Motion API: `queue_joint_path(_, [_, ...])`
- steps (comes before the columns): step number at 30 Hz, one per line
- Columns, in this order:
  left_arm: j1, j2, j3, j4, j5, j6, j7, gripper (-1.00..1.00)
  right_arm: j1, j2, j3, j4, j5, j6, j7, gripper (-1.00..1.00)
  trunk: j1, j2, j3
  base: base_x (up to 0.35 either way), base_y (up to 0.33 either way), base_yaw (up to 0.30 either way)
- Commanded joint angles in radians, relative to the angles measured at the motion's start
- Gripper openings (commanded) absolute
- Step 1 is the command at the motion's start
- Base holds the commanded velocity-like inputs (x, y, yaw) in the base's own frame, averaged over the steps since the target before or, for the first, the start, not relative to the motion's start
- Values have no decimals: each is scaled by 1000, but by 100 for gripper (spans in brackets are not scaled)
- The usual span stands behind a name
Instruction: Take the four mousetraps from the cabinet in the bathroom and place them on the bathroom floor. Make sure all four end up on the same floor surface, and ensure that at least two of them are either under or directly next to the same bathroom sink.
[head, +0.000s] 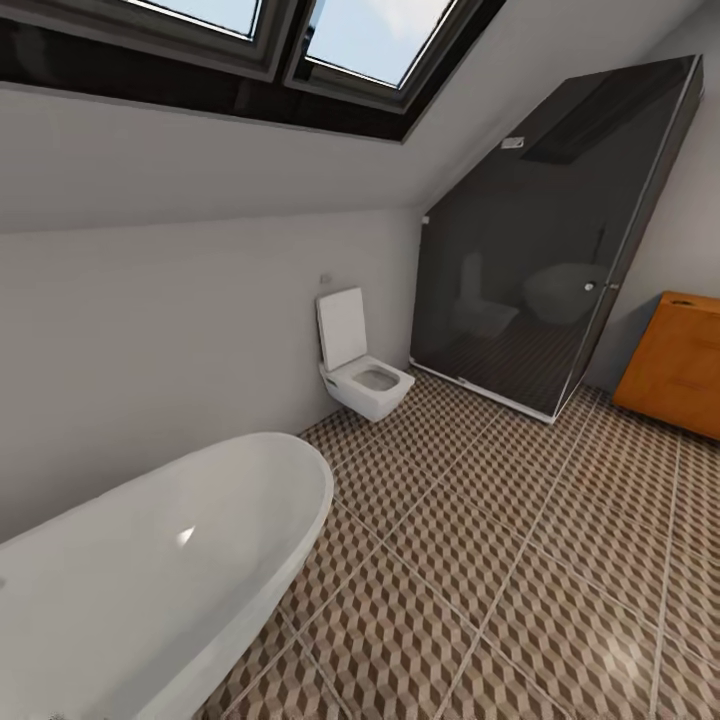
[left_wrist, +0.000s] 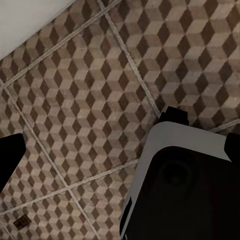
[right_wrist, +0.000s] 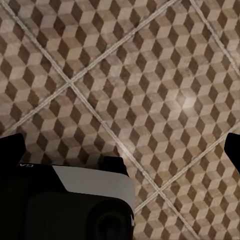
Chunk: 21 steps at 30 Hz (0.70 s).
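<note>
Bathtub (head: 170, 560), white and oval, fills the lower left of the head frame under a sloped wall with skylights (head: 300, 40) along the top edge. Right of it, at mid-frame, a white toilet (head: 362, 372) stands against the wall with its lid up, and further right a dark glass shower enclosure (head: 550, 260) rises to the ceiling slope. At the right edge, cut off by the frame, sits the cabinet (head: 675, 365), orange-brown and well apart from the robot across the bathroom floor (head: 520, 560), whose cube-pattern tiles spread over the lower right half. No mousetraps and no sink can be seen from here, so the cabinet is the only task item placed. In the left wrist picture, dark tips of the left tool (left_wrist: 120, 145) sit at the left and right edges over the tiles, with part of the robot's own grey-and-black body at lower right; the right tool (right_wrist: 120, 145) reads the same way over bare tile. Both appear spread wide with nothing between the tips. My reading is that the robot is on its way to the cabinet. The main risk is the turn: swinging the base rightward so close to the tub could clip its rim, and an approach angled too steeply could leave the drawers out of reach.
</note>
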Motion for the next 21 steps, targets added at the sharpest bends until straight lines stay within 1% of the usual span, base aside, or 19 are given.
queue_joint_path(1, [-1,0,-9,1,7,2,1,100,-1,1,9,2,-10,-5,-2,100,0,-1,-3,0,0,0])
queue_joint_path(21, [-1,0,-9,1,7,2,1,100,-1,0,9,2,-10,-5,-2,100,0,-1,-35,0,0,0])
